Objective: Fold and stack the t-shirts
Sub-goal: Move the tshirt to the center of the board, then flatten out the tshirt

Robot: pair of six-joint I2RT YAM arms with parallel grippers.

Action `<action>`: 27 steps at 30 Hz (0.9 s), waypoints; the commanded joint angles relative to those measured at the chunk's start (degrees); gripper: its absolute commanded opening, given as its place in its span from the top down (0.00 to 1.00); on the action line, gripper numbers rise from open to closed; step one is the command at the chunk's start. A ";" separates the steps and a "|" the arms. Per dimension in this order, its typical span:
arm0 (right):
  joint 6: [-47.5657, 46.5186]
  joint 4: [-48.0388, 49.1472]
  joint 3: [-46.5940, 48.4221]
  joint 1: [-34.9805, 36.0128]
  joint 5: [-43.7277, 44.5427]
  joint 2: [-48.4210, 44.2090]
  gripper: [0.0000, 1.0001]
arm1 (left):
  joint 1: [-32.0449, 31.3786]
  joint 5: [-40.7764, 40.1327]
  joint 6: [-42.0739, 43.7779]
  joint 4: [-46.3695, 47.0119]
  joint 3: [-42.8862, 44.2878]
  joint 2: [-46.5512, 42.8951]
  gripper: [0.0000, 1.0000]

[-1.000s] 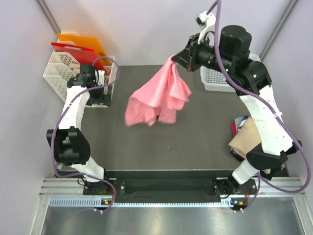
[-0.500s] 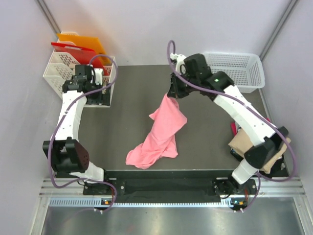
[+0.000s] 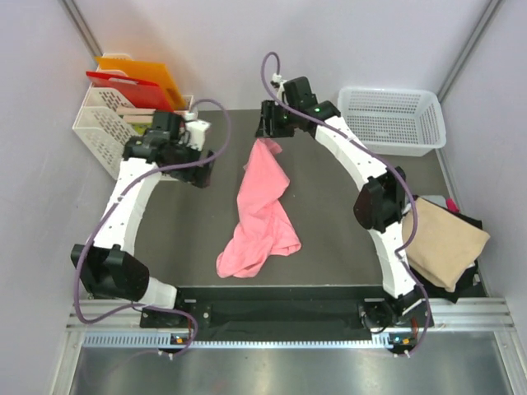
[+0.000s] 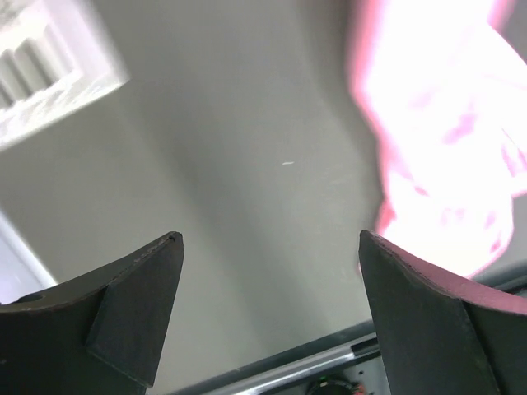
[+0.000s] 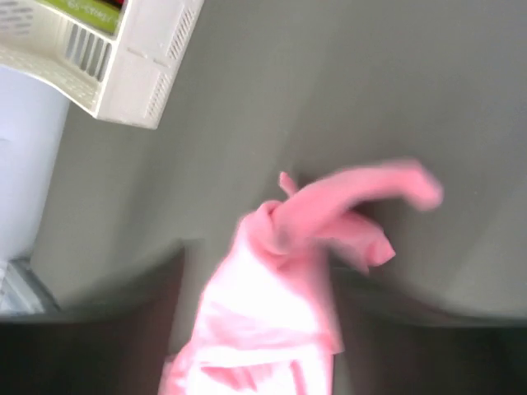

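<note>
A salmon-pink t-shirt [image 3: 262,206] lies crumpled in a long strip down the middle of the dark table. My right gripper [image 3: 265,132] is at its far end. In the blurred right wrist view the fingers stand apart, open, with the pink t-shirt [image 5: 280,313] lying between them and past the right gripper [image 5: 257,263]. My left gripper [image 3: 204,170] hovers left of the shirt, wide open and empty [image 4: 268,237], with the pink cloth [image 4: 445,123] to its right. A folded tan t-shirt [image 3: 445,239] sits on dark ones [image 3: 463,284] at the right edge, a red bit [image 3: 449,202] peeking out.
A white mesh basket [image 3: 387,123] stands at the back right. A white rack [image 3: 103,123] with orange and red folders [image 3: 136,74] stands at the back left, close behind the left arm. The metal rail runs along the near edge.
The right arm swung down and left, laying the hanging pink shirt out on the table, and its jaws have parted. The left arm moved right toward the shirt.
</note>
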 commanded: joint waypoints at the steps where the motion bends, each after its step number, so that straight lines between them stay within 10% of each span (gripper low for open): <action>1: 6.02 2.98 -3.67 -2.48 -8.44 0.24 0.10 | -9.26 -4.48 2.91 -0.18 0.74 -0.30 0.09; 10: -5.41 -5.04 -37.48 -0.20 17.55 -28.21 0.00 | -11.30 -7.57 -1.30 7.73 -0.06 10.41 0.10; 18: -0.58 -9.17 -61.48 2.88 9.76 -47.83 0.13 | -14.10 -4.67 -5.17 2.64 18.65 29.82 0.13; 27: -0.40 -2.59 -70.82 6.83 5.62 -44.68 0.28 | -19.73 -2.30 -6.76 2.72 25.96 36.62 0.14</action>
